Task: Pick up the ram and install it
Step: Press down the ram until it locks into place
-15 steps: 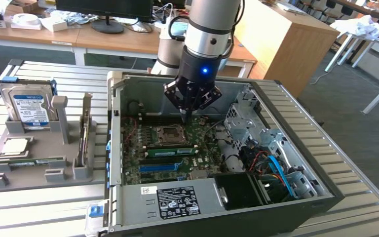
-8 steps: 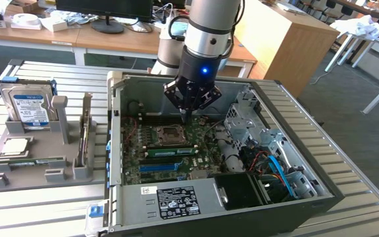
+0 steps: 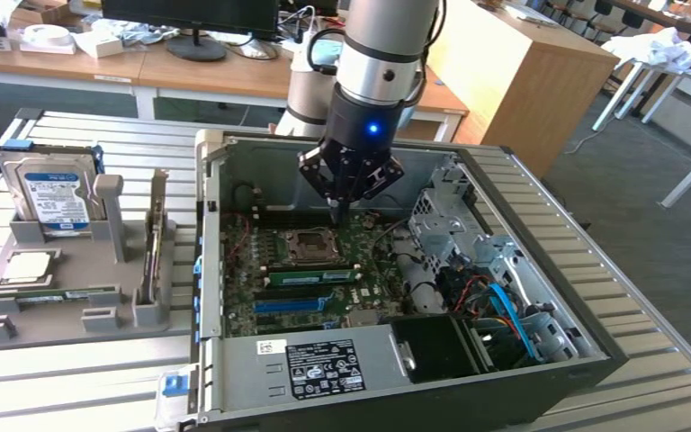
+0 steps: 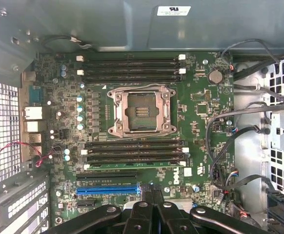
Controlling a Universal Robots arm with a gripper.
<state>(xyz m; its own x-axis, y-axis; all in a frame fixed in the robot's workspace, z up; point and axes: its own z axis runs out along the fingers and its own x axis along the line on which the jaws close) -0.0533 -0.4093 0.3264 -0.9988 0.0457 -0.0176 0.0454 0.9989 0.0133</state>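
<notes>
So the gripper [image 3: 341, 219] hangs inside the open computer case [image 3: 586, 360], fingers pinched fully together and holding nothing, tip well above the motherboard [image 3: 381, 279] near the empty processor socket [image 3: 313, 242]. In the wrist view the closed black fingers [image 4: 154, 204] show their tip beside the right end of the blue expansion slot [image 4: 108, 189].

The ram [image 3: 310, 276] sits in a slot on the board, just beside the socket on the side nearer the power supply [image 3: 321, 364] (the silver box with the white label). In the wrist view it shows as a thin green strip [image 4: 137, 165] in the last of the slots below the socket, lying level between its white latches. The other memory slots [image 4: 132, 69] on the far side of the socket are bare black.

Over on the exterior view's left there's a grey parts holder [image 3: 118, 310] on the slatted metal table [image 3: 69, 387]. A blue-labelled hard drive [image 3: 55, 196] stands upright at the back of it, a square silver processor chip [image 3: 28, 265] lies flat in front of that, and another green stick [image 3: 64, 294] lies flat in a groove near the front edge. One more thin board [image 3: 151, 252] stands on edge in the holder's slot closest to the case.

Cables, blue and black ones, bundle up in the case's drive bay area [image 3: 502, 297].
</notes>
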